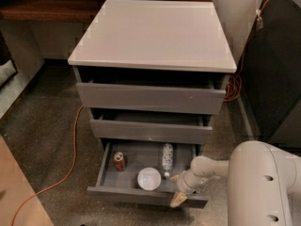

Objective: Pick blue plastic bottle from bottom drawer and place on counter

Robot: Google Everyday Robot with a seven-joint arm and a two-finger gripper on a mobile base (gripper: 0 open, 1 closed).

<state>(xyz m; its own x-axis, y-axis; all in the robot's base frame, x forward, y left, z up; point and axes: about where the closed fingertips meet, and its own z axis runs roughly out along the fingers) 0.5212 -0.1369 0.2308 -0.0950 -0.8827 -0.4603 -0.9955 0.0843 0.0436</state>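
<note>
The blue plastic bottle [167, 158] lies lengthwise in the open bottom drawer [131, 192], right of centre, with its white cap toward the front. My gripper [177, 189] is at the drawer's front right corner, just right of and in front of the bottle, not touching it. It is open and empty, with one beige fingertip [178, 200] over the drawer front. The white counter [155, 32] tops the cabinet.
A red soda can [119, 161] and a white bowl [149, 178] sit in the same drawer, left of the bottle. The two upper drawers [150, 98] stand slightly open. An orange cable [73, 145] runs across the floor at left. A dark panel [277, 69] stands at right.
</note>
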